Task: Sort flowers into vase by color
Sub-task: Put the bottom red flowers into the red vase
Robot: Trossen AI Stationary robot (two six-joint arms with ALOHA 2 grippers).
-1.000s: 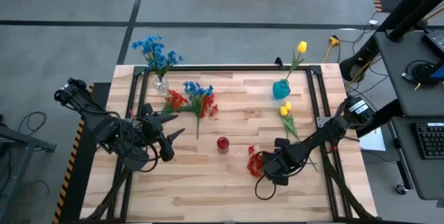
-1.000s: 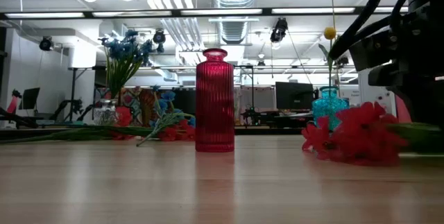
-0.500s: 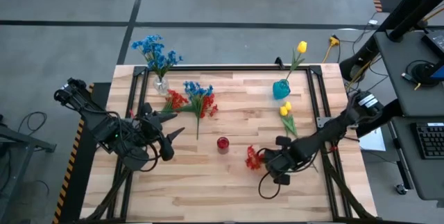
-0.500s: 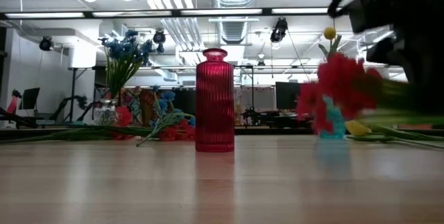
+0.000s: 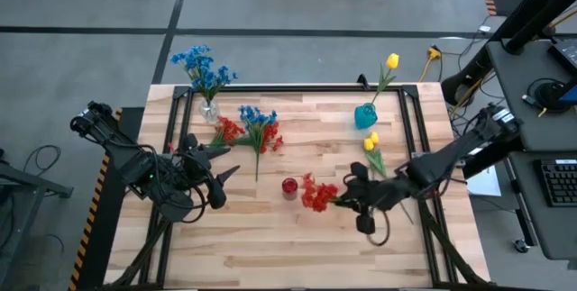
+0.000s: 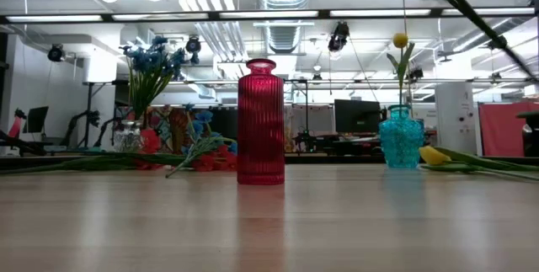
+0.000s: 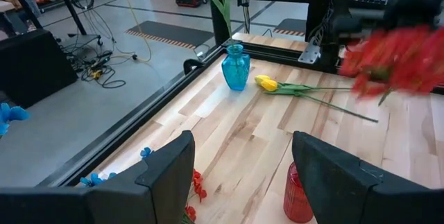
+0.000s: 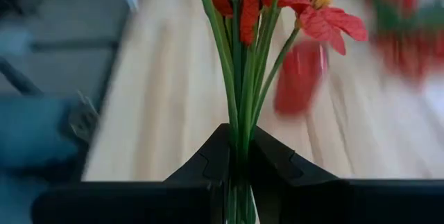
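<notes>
red flowers (image 5: pixel 317 194) hang just beside the red vase (image 5: pixel 289 186) at mid-counter, stems clenched in the right end effector (image 5: pixel 353 195). light and floppy, they are best gripped low on the stems. left end effector (image 5: pixel 216 169) waits released near the left edge.

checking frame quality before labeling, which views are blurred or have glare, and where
Left wrist view: the red flowers are smeared by motion, the table stays sharp. Right wrist view: the stems in the right gripper are crisp, the red vase behind is blurred. Low view: bright ceiling lights glare at the top. High view: evenly lit and sharp; the left gripper waits.
</notes>
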